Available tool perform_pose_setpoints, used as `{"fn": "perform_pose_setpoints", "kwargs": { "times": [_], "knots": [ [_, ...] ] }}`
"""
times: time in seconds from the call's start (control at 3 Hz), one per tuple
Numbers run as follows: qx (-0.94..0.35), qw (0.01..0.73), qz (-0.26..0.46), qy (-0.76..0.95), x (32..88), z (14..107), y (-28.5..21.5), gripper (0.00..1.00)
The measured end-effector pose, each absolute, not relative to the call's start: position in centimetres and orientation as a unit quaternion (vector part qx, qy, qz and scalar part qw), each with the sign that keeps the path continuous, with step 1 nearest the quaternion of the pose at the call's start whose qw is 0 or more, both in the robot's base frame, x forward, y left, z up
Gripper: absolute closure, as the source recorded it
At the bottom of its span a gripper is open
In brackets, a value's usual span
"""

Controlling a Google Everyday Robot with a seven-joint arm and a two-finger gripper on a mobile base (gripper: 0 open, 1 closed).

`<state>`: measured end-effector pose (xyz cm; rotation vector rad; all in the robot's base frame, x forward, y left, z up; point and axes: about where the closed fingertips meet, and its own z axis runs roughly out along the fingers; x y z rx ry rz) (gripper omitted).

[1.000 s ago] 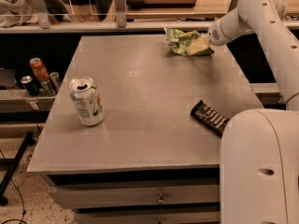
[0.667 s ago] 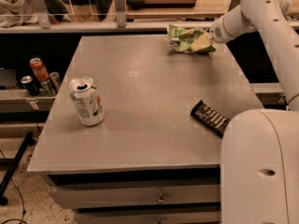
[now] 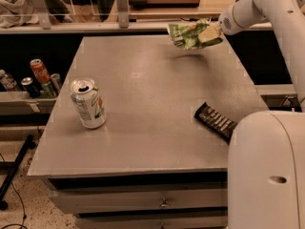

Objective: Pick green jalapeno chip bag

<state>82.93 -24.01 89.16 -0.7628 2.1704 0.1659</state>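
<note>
The green jalapeno chip bag (image 3: pixel 187 34) is a crinkled light-green foil bag, held in the air above the far right part of the grey table (image 3: pixel 152 94). Its shadow lies on the tabletop below it. My gripper (image 3: pixel 209 33) is shut on the bag's right end, at the end of the white arm that comes in from the upper right. The bag hangs clear of the table surface.
A silver-white soda can (image 3: pixel 88 103) stands upright on the left of the table. A dark brown candy bar (image 3: pixel 215 121) lies near the right edge, beside my white arm base (image 3: pixel 267 171). Several cans (image 3: pixel 33 78) sit on a lower shelf at left. Drawers are below the front edge.
The gripper has lifted the chip bag up off the table's far right part; the bag now hangs in the air. The can and candy bar have not moved.
</note>
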Motion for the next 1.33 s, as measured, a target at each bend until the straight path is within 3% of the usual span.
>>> {"fn": "perform_pose_setpoints", "kwargs": {
  "times": [1.33],
  "knots": [
    [-0.324, 0.461, 0.025, 0.826, 82.7, 95.9, -24.2, 1.0]
  ]
}}
